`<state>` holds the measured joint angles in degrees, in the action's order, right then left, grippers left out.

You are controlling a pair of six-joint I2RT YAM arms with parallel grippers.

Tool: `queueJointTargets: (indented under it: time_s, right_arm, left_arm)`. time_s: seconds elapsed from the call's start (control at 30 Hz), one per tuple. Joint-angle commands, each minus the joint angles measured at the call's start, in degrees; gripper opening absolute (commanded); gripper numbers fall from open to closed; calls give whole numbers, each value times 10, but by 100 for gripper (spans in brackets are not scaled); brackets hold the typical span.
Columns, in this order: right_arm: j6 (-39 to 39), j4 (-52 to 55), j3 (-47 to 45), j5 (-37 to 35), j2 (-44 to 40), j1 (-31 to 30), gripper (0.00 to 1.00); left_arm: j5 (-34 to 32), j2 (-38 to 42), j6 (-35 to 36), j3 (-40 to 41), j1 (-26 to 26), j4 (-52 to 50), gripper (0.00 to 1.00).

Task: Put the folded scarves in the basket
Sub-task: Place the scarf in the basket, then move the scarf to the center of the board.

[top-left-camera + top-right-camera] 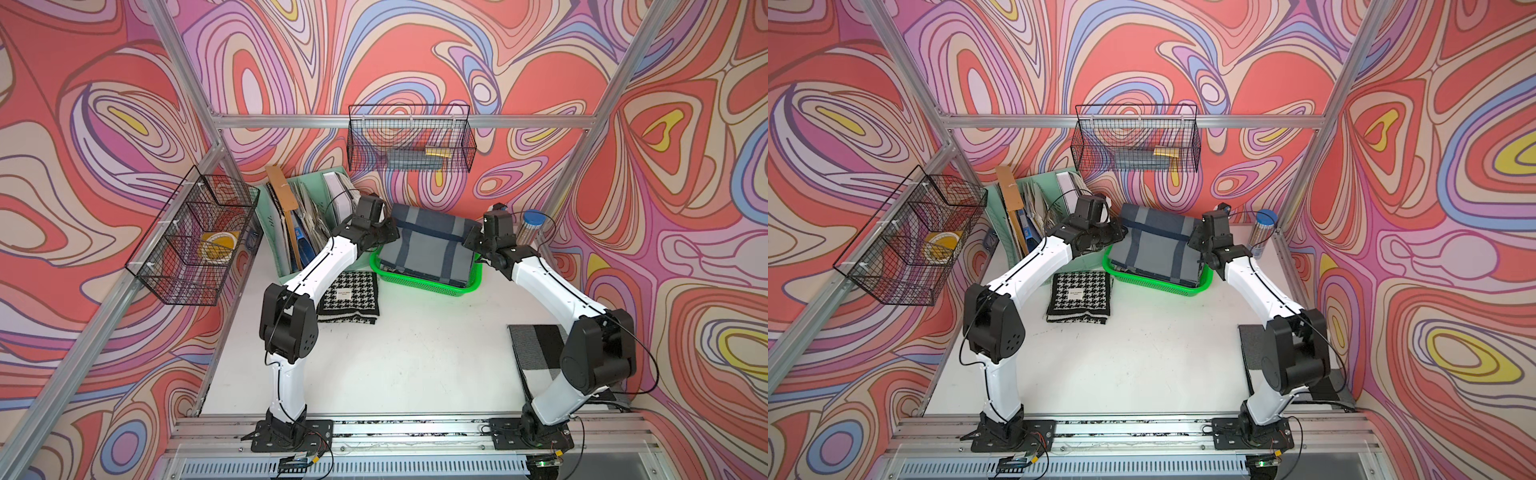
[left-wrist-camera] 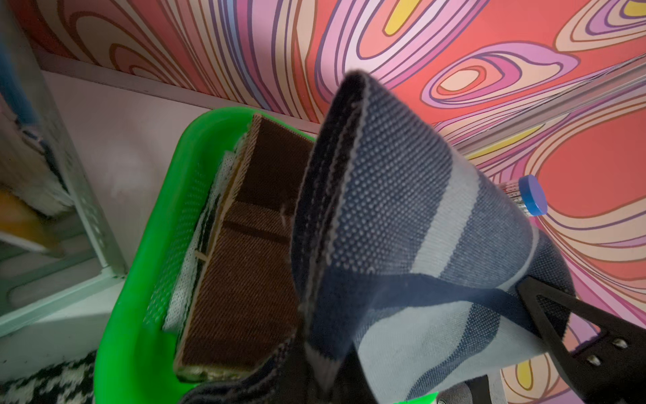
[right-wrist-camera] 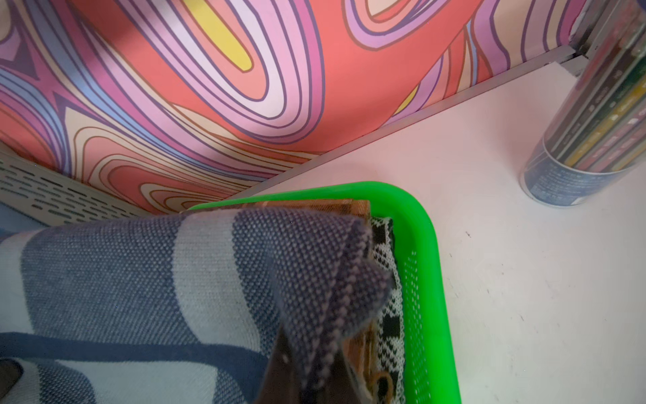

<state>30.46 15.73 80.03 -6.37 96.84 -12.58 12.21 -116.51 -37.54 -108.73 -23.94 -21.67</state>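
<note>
- In both top views the scarf (image 1: 428,245) (image 1: 1154,245) covers almost the whole opening of the basket (image 1: 419,286) (image 1: 1156,287), hiding what lies inside.
- The left wrist view looks under the cloth. A brown knit fold (image 2: 251,262) lies in the basket (image 2: 140,252), with a pale knit layer (image 2: 181,290) between it and the green wall.
- The right wrist view shows a black-and-white knit (image 3: 388,314) pressed against the perforated wall (image 3: 428,280), and a clear tube of pencils (image 3: 587,140) standing on the table nearby.
- The top views and the left wrist view show the houndstooth scarf (image 1: 349,297) (image 1: 1079,297). It lies flat on the white table (image 1: 415,365), just beside the basket's left end.
- The scarf is a flat rectangular fold in grey-blue with pale bands and thin dark navy stripes crossing them. Its weave is finely dotted.
- It is held over the basket and tilted, with the far edge higher and the near edge down at the front rim. Whether it touches the folds below cannot be told.
- The left gripper (image 1: 386,236) (image 1: 1115,235) is clamped on the scarf's left edge, where the cloth bunches and curls upward.
- The right gripper (image 1: 473,242) (image 1: 1197,241) is pinched on the right corner, which folds over a dark finger.
- Both arms rise from the near rail with their elbows bent outward. Their forearms converge on the basket from either side.
</note>
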Motion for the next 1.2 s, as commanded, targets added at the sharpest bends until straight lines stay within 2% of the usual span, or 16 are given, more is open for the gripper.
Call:
queueJointTargets:
  time_s: [0.0, 0.23, 0.27, 0.3, 0.33, 0.37, 0.4, 0.43, 0.47, 0.6, 0.8, 0.87, 1.0, 1.17]
  right_arm:
    - [-22, -10, 29, 17, 23, 18, 0]
    - [-28, 10, 64, 24, 67, 29, 0]
    - [-26, 14, 70, 26, 69, 30, 0]
    - [-26, 26, 80, 34, 71, 31, 6]
    - [-33, 35, 91, 48, 71, 31, 21]
    - [-39, 40, 97, 56, 67, 32, 40]
    - [-40, 43, 99, 62, 60, 32, 60]
    - [-43, 49, 102, 64, 53, 31, 71]
    - [-45, 58, 106, 63, 50, 31, 73]
    - [-22, 67, 77, 94, -14, 32, 74]
    - [73, 4, -84, 215, -130, 28, 74]
    - [108, -24, -144, 235, -161, 18, 74]
    - [148, -52, -232, 193, -203, -67, 74]
    - [196, -122, -280, 141, -168, -196, 75]
  left_arm:
    - [-19, -31, 20, -63, 12, -27, 0]
    - [-37, -69, 29, -109, 14, -66, 1]
    - [-34, -73, 27, -124, 16, -87, 22]
    - [-33, -77, 26, -148, 16, -113, 56]
    - [-34, -74, 24, -161, 15, -134, 82]
    - [-37, -65, 20, -161, 15, -142, 97]
    - [-38, -47, 18, -150, 16, -139, 99]
    - [-38, -24, 15, -134, 16, -134, 99]
    - [-37, -2, 13, -116, 16, -128, 99]
    - [-16, 117, -15, 21, 14, -73, 99]
    - [-17, 304, -63, 272, 8, -10, 99]
    - [-21, 358, -76, 348, 7, -8, 99]
    - [-29, 471, -98, 487, 6, -16, 98]
    - [-31, 596, -112, 611, 4, -41, 98]
